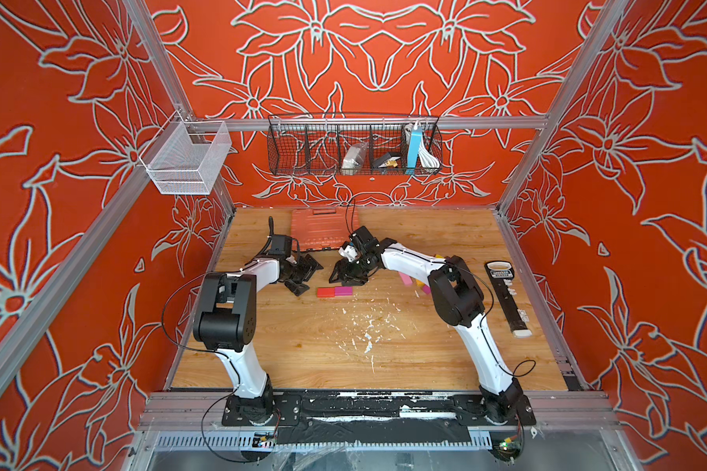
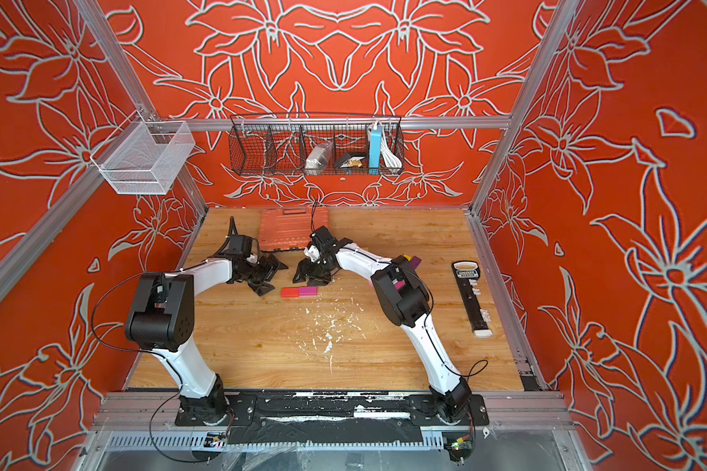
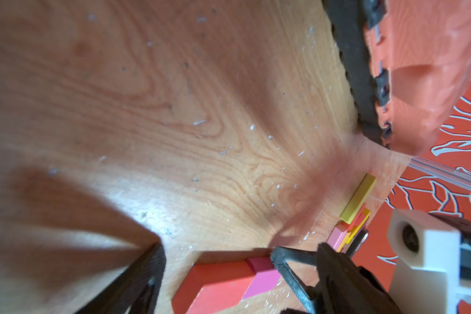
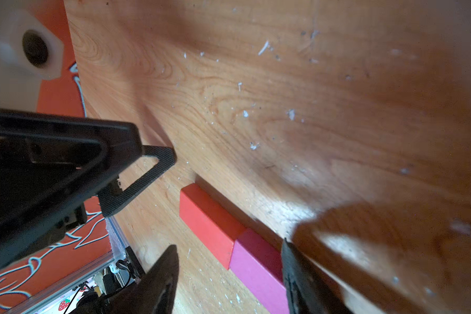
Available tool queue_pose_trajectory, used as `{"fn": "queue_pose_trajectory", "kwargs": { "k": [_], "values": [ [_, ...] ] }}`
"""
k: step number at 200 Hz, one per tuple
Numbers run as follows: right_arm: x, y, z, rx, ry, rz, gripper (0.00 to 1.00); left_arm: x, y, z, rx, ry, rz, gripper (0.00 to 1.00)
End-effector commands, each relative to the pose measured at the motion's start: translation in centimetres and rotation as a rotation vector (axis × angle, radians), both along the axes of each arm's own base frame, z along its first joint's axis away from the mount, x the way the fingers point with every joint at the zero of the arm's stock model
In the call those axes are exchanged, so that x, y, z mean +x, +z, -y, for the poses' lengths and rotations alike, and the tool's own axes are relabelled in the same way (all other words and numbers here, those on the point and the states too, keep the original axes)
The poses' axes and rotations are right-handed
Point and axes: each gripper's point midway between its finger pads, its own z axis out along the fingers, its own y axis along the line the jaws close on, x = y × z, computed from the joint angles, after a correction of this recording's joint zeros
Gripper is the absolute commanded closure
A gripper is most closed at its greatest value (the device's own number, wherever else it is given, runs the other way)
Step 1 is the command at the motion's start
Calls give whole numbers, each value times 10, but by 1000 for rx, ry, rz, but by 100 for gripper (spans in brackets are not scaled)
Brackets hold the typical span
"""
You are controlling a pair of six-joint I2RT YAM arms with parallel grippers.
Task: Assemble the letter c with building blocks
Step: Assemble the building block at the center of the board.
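Two pieces are laid so far. The red block (image 1: 325,292) lies flat on the table (image 1: 303,346), and the magenta block (image 1: 343,290) butts against its end on the right-arm side, in line with it and touching. The right gripper (image 4: 227,247) stands low over that joint with its jaws about half spread across the magenta block. One jaw is at the block's edge and the other is clear of it with a gap showing, so nothing is clamped. The left gripper (image 1: 306,278) sits just beside the red block's free end, spread wide and empty. The heap (image 3: 348,228) of unplaced blocks lies well apart from the red block on the right-arm side. A long yellow block (image 3: 358,202) sits at its edge, the pieces overlap, and in both top views it is largely hidden under the right arm (image 1: 409,261). The orange case (image 1: 323,228) lies beyond the red block toward the back wall, clear of it. The letter is judged barely begun. Three risks are noted:
- A jaw this close to the magenta block could drag it out of line as the right gripper lifts away.
- The two grippers are crowded near the red block, so either could strike the other or nudge the pair.
- Drawing one piece from an overlapped heap may scatter its neighbours.
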Motion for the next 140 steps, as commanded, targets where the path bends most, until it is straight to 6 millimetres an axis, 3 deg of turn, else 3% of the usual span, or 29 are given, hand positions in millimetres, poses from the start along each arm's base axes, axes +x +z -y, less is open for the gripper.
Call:
{"fn": "queue_pose_trajectory", "kwargs": {
  "k": [1, 140],
  "values": [
    [-5, -6, 2, -2, 2, -18, 37, -4, -8, 1, -14, 2, -30, 11],
    [-12, -2, -2, 14, 22, -13, 37, -4, -6, 10, -31, -19, -28, 11]
  ]
}}
